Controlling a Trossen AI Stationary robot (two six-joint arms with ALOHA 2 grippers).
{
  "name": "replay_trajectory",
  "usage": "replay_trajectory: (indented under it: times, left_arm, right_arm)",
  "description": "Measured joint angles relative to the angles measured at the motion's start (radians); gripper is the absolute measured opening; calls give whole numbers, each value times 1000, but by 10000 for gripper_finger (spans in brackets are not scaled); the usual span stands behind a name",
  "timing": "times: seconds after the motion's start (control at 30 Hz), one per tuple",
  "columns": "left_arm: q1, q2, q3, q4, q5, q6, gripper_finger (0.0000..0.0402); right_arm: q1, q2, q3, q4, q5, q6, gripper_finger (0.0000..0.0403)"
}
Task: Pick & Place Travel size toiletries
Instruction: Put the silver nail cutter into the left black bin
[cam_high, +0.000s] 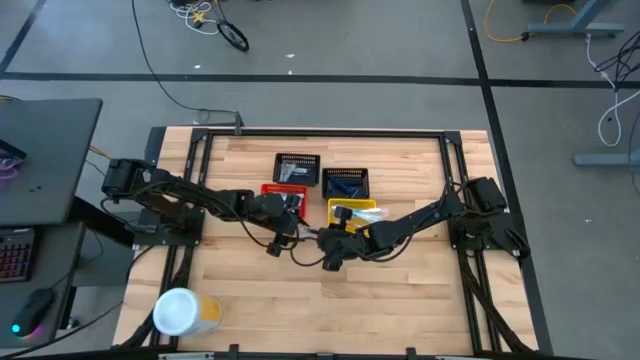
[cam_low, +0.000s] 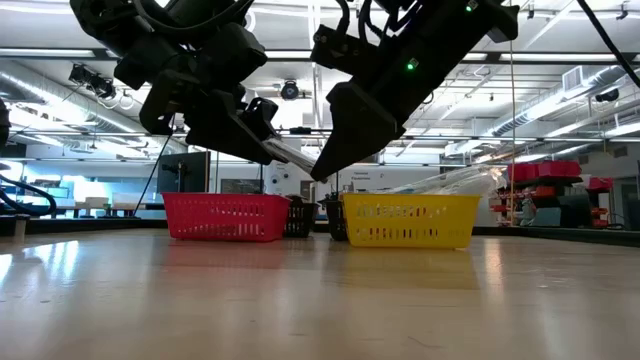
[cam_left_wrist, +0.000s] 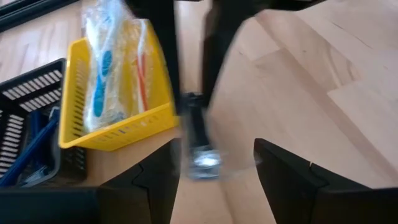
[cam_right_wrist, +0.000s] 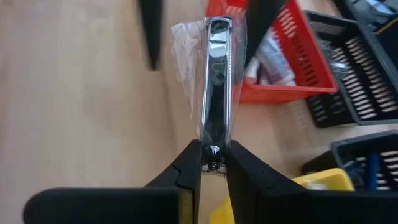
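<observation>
A slim shiny metal toiletry in a clear wrapper (cam_right_wrist: 217, 68) is held in the air between the two arms, over bare table in front of the baskets. My right gripper (cam_right_wrist: 213, 155) is shut on it and comes in from the table's right (cam_high: 328, 248). My left gripper (cam_left_wrist: 214, 177) is open. It comes from the left (cam_high: 298, 230), and its fingers stand on either side of the item's free end (cam_left_wrist: 202, 158) without touching it. Wrapped toothbrushes (cam_left_wrist: 106, 68) lie in the yellow basket (cam_left_wrist: 118, 134), and white tubes (cam_right_wrist: 273, 59) lie in the red basket (cam_right_wrist: 292, 87). My right gripper pinches the wrapped metal item between its two fingers at one end (cam_right_wrist: 213, 147). The rest sticks out beyond the fingertips, in line with the fingers. The fingers slant down toward the table's left (cam_low: 335, 140). The item is lifted clear of the table.
Two black baskets (cam_high: 297, 168) (cam_high: 346, 183) stand behind the red one (cam_high: 283, 193) and the yellow one (cam_high: 352, 212); one holds dark blue items (cam_left_wrist: 31, 146). A large white-and-yellow canister (cam_high: 182, 312) stands at the near left. Bare wood (cam_high: 400, 300) spreads in front of the baskets.
</observation>
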Motion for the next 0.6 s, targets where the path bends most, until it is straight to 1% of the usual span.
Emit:
replay_trajectory:
  times: [0.1, 0.17, 0.37, 0.47, 0.6]
  left_arm:
    - [-2, 0, 0, -3, 7, 5, 209]
    - [-3, 0, 0, 6, 0, 2, 209]
    - [-3, 0, 1, 15, -4, -5, 204]
    - [-3, 0, 1, 15, -5, -16, 191]
    - [-3, -1, 1, 15, -6, -19, 158]
  right_arm:
    - [-7, 0, 0, 0, 4, 0, 55]
    - [-11, 0, 0, 4, -17, 6, 55]
    - [-13, 0, 0, 20, -38, 8, 55]
    - [-14, 0, 0, 20, -38, 8, 55]
    - [-14, 0, 0, 21, -38, 8, 56]
